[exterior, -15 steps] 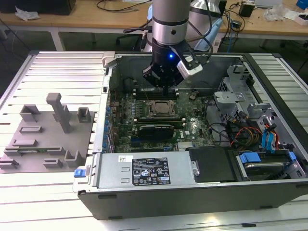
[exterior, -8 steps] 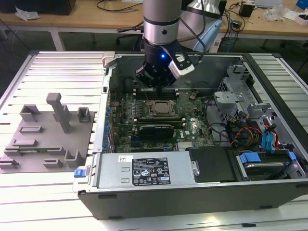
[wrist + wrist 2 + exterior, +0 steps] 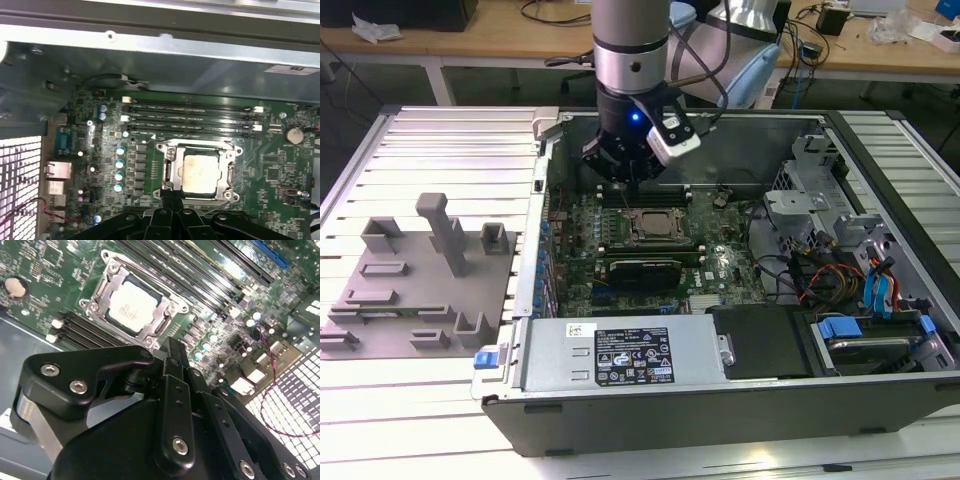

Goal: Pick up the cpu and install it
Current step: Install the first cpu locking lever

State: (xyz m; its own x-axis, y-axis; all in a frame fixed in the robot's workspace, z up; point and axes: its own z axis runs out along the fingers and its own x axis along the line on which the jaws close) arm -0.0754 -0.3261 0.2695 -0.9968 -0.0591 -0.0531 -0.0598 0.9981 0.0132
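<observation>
The cpu (image 3: 200, 172) lies seated in the socket (image 3: 231, 165) on the motherboard (image 3: 280, 175) inside the open computer case (image 3: 720, 400); the gripper (image 3: 172, 347) hangs above the socket's far edge, closed tight on nothing; a careless descent could probably strike the metal frame or scratch the chip's lid.

Counts: 1 cpu (image 3: 201, 172), sits in 1 socket frame (image 3: 231, 150). 4 memory slots (image 3: 192, 116) side by side along one edge of socket frame, in first wrist view. 1 coin cell (image 3: 293, 134). 1 power supply (image 3: 620, 355). 1 grey tray (image 3: 420, 285). 1 computer case (image 3: 720, 415). 1 gripper (image 3: 173, 202).
</observation>
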